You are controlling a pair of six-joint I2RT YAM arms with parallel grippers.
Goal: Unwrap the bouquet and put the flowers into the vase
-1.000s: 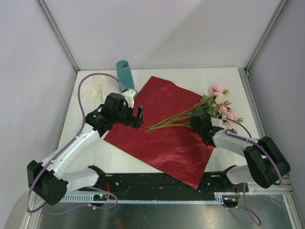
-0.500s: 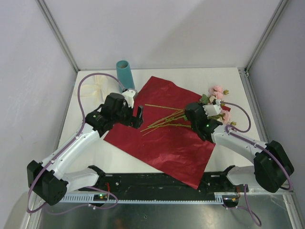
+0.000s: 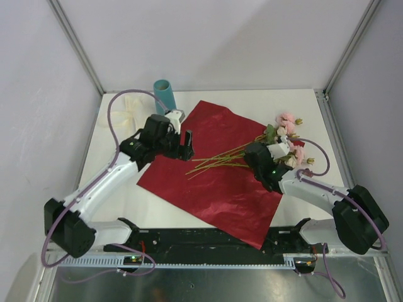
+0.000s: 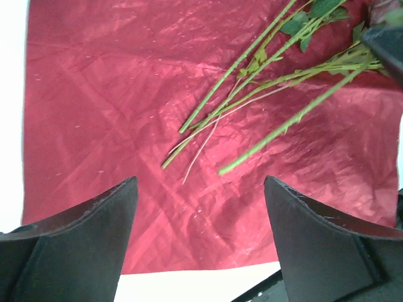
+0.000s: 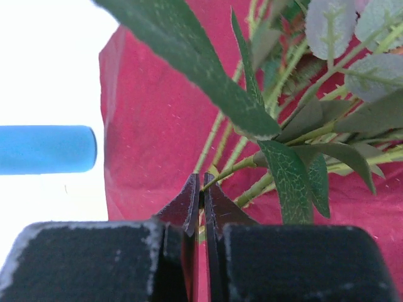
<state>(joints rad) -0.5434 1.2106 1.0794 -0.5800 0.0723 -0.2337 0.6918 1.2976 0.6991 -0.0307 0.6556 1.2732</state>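
The bouquet lies unwrapped. Its dark red wrapping paper point(image 3: 220, 182) is spread flat on the table. The flowers point(image 3: 286, 129) lie across the paper's right side, with green stems point(image 3: 214, 163) pointing left. My right gripper point(image 3: 253, 157) is shut on the stems point(image 5: 220, 135) near the leaves point(image 5: 286, 170), and a stem is pinched at its fingertips point(image 5: 192, 195). My left gripper point(image 3: 184, 143) hovers open over the paper's left part point(image 4: 94, 94), short of the stem ends point(image 4: 252, 82). The teal vase point(image 3: 165, 94) stands at the back left and shows as a blue cylinder point(image 5: 47, 149).
A cream ribbon point(image 3: 129, 110) lies on the white table, left of the vase. Metal frame posts point(image 3: 79, 47) and grey walls close in the sides and back. A black rail point(image 3: 208, 242) runs along the near edge between the arm bases.
The right gripper has risen a little. The left arm has shifted away from the near edge and a little right, its jaws slightly narrower.
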